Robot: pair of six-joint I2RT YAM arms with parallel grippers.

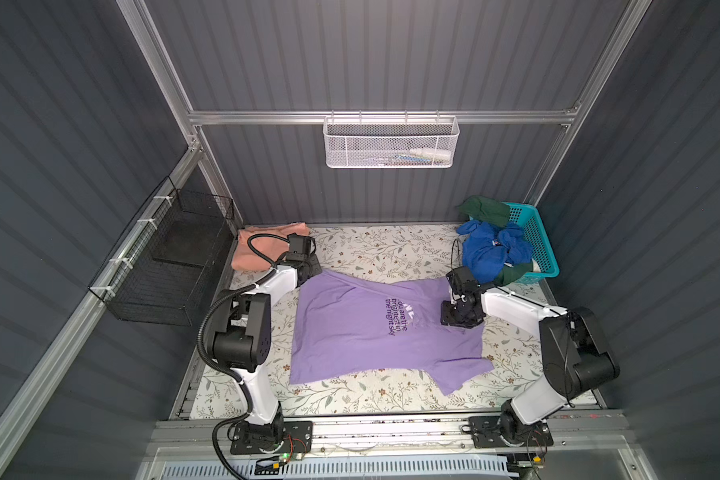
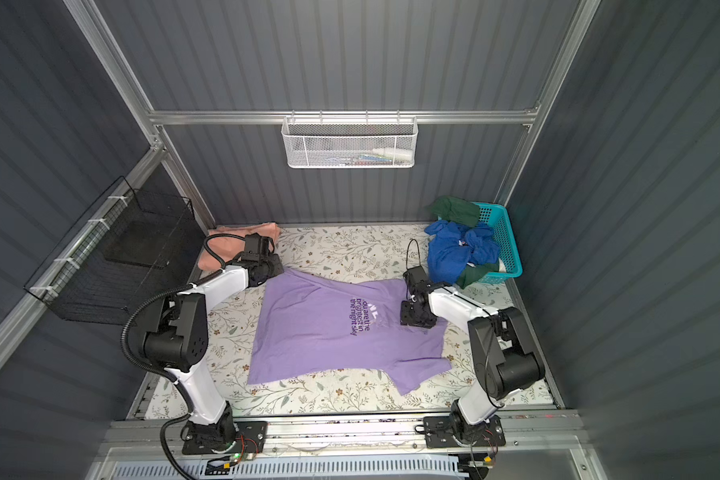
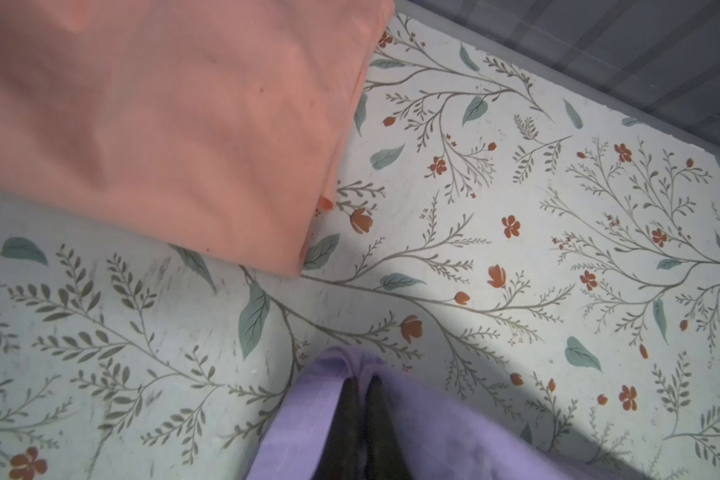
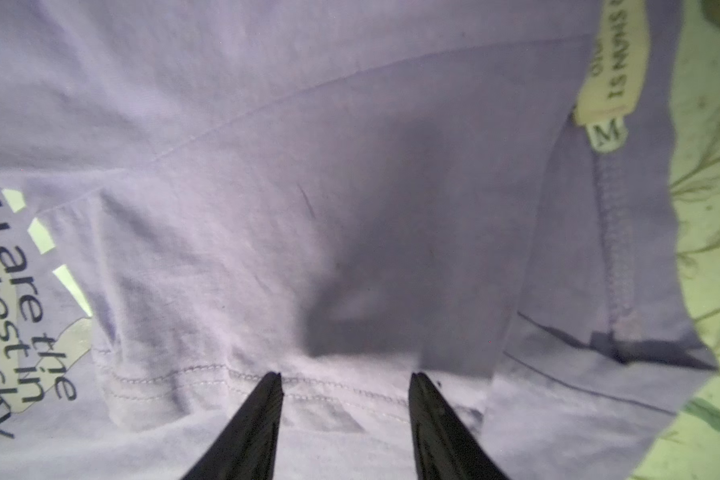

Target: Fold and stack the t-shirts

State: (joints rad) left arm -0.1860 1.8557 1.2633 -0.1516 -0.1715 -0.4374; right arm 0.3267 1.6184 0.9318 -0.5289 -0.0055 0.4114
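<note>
A lavender t-shirt [image 1: 362,340] with dark chest lettering lies spread, print up, across the middle of the floral desk [image 1: 375,249]. A flap of its fabric is folded in over part of the lettering. The left pincer [image 3: 361,384] has its jaws closed on the shirt's far left corner. The right pincer [image 4: 344,380] sits low over the folded flap near the collar, jaws apart, gripping nothing.

Bare desk shows along the shirt's near edge and behind it. A folded salmon t-shirt [image 1: 258,249] lies in the far left corner, near the lavender one but apart from it. A turquoise basket [image 1: 537,237] heaped with blue and green clothes [image 1: 491,253] fills the far right corner. Dark ribbed walls [image 1: 391,62] enclose three sides.
</note>
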